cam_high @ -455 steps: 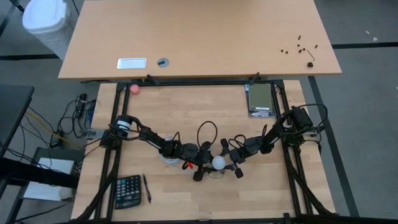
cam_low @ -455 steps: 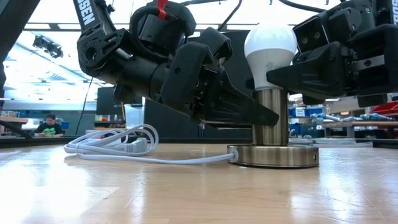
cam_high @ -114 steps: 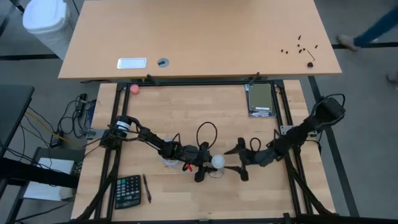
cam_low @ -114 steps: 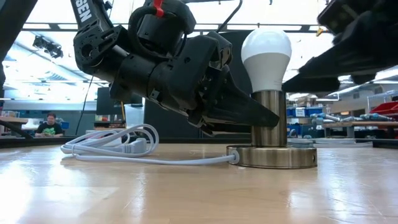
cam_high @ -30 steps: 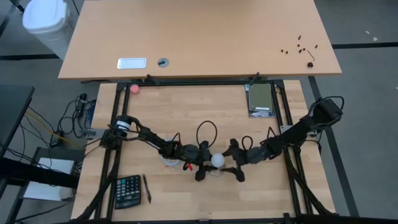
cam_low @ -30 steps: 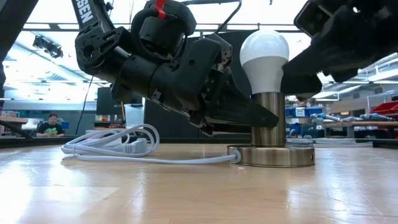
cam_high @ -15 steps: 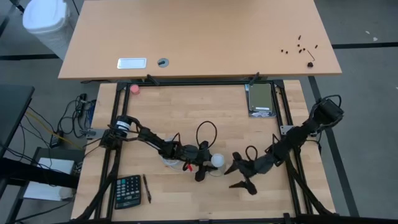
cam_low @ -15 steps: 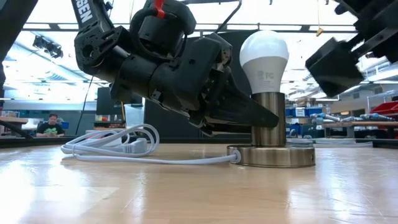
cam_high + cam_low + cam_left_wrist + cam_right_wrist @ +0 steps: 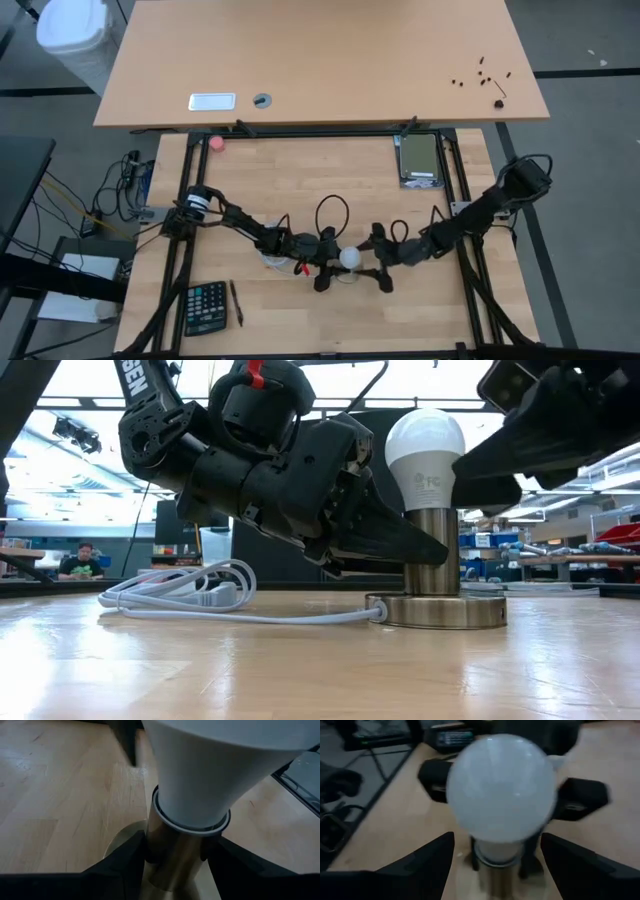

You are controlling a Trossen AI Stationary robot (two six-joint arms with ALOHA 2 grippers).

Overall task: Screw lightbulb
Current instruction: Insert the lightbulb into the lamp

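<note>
From above, the lightbulb [image 9: 349, 259] sits near the front middle of the wooden surface [image 9: 300, 180], with the left gripper [image 9: 326, 262] reaching in from one side and the right gripper [image 9: 374, 262] from the other, both close against it. A calculator [image 9: 205, 307] and a pen [image 9: 237, 302] lie near the front left corner, and a small pink ball [image 9: 216, 143] rests at the back left. At surface level, the lightbulb stands upright in a brass-coloured lamp stem [image 9: 435, 550] on a round metal base [image 9: 437, 610], a white cord [image 9: 190, 595] coiled beside it; the left jaws are clenched around the stem just under the bulb. The left wrist view shows that arm's dark fingers [image 9: 127, 862] pressing both sides of the stem below the bulb's white neck. The right wrist view shows the globe between the right fingers [image 9: 427, 857], whose jaws stand spread to either side, released and not touching the glass.
</note>
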